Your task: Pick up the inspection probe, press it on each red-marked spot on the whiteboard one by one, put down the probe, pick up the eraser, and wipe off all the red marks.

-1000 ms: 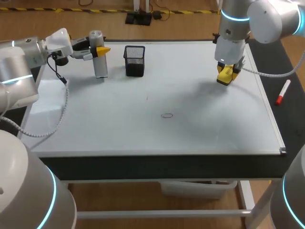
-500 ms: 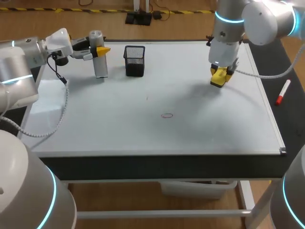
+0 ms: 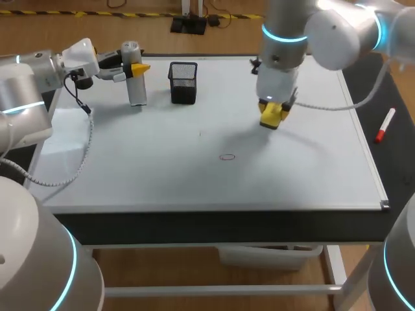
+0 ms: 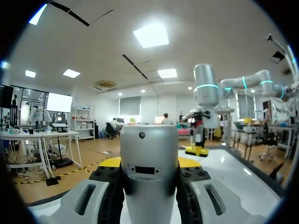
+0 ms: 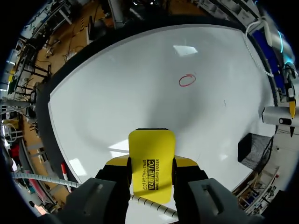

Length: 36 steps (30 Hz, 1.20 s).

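Eraser, yellow and flat, is pinched from both sides in my right gripper, its long axis running straight out along the fingers. It hangs over the whiteboard. It does not touch the surface; there is a clear gap. The red mark, a small oval ring, lies ahead of the eraser and slightly off to one side, apart from it, so my right arm is plainly the nearer one. Well beyond, past the mesh basket, my left gripper clasps the probe upright, not yet put down.
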### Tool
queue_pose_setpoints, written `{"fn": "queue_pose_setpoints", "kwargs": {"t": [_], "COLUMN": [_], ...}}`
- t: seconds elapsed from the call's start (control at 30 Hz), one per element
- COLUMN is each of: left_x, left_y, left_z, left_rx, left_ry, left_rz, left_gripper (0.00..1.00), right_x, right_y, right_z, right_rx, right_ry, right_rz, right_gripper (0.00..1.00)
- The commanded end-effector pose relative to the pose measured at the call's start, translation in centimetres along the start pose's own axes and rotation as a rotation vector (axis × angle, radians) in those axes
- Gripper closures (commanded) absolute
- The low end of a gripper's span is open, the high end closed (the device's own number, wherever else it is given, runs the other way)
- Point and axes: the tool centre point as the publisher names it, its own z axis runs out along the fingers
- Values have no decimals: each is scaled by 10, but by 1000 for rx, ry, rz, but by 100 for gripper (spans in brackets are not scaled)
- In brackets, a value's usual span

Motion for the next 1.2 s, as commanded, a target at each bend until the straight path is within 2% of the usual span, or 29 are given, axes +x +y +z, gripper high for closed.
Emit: {"fn": "queue_pose_setpoints", "kwargs": {"t": [0.03,0.3,0.6,0.8,1.2], "left_x": [0,0,0,0,0], "left_y": [-1,-1,-1,-1,-1], "left_z": [0,0,0,0,0], "left_rx": [1,1,1,1,1], "left_ry": [-1,-1,-1,-1,-1], "left_rz": [1,1,1,1,1], "left_gripper": [100,100,100,100,100], "right_x": [-20,-52,-76,-83,-85], "right_y": [24,73,115,131,145], "right_z": [3,11,20,26,41], "right_rx": [21,-3,-23,-41,-67], "right_ry": [16,11,9,7,26], "right_rz": [-20,-89,-149,-177,-242], "right_gripper": [100,100,100,100,100]}}
